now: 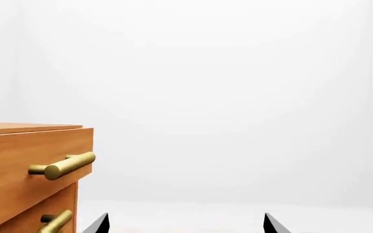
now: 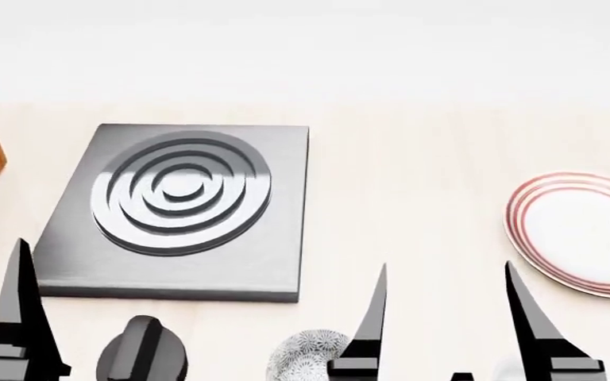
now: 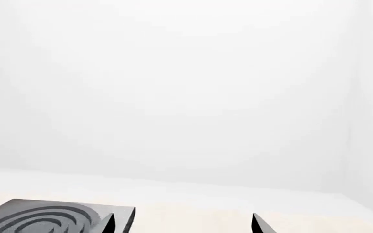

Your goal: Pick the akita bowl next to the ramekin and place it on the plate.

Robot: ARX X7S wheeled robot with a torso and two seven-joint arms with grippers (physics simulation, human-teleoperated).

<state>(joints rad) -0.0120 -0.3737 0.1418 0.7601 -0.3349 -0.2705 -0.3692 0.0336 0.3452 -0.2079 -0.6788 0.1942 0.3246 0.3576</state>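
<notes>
Akita bowl sits at the head view's bottom edge, cut off and partly behind the right tool, whose fingers spread wide, empty. Plate is clipped at right. Left tool gapes empty.

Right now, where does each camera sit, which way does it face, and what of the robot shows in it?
Head view: looks forward and down on the counter: stove plate, plate, akita bowl at the bottom edge; claw fingers rise from below.
Left wrist view: faces level past the cabinet to a blank wall; open left claw tips show.
Right wrist view: faces level over the counter; open right claw tips show.
Shared: the stove plate appears in the head and right wrist views.
</notes>
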